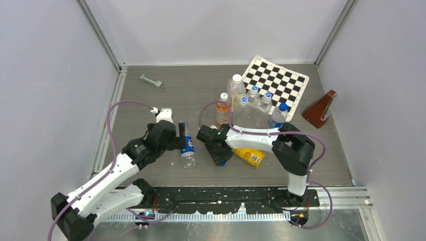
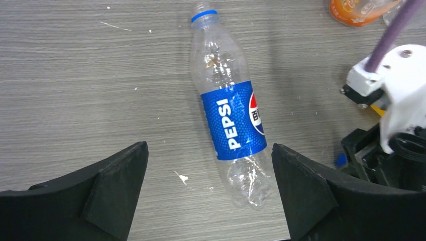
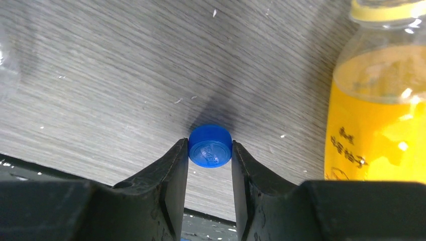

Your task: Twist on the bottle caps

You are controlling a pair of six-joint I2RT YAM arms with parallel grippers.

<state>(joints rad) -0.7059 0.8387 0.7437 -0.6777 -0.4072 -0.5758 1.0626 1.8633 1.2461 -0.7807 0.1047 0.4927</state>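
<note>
A clear Pepsi bottle with a blue label lies on its side on the table. Its open neck carries a blue ring and points away in the left wrist view. My left gripper hovers open over the bottle's base end, one finger on each side and neither touching it. My right gripper is shut on a small blue cap, pinched at its fingertips just above the table. A yellow-labelled juice bottle lies right beside that gripper.
A cluster of upright clear bottles and an orange-drink bottle stand behind the right arm. Further back lies a checkerboard mat, with a brown metronome at the right and a metal piece at the far left.
</note>
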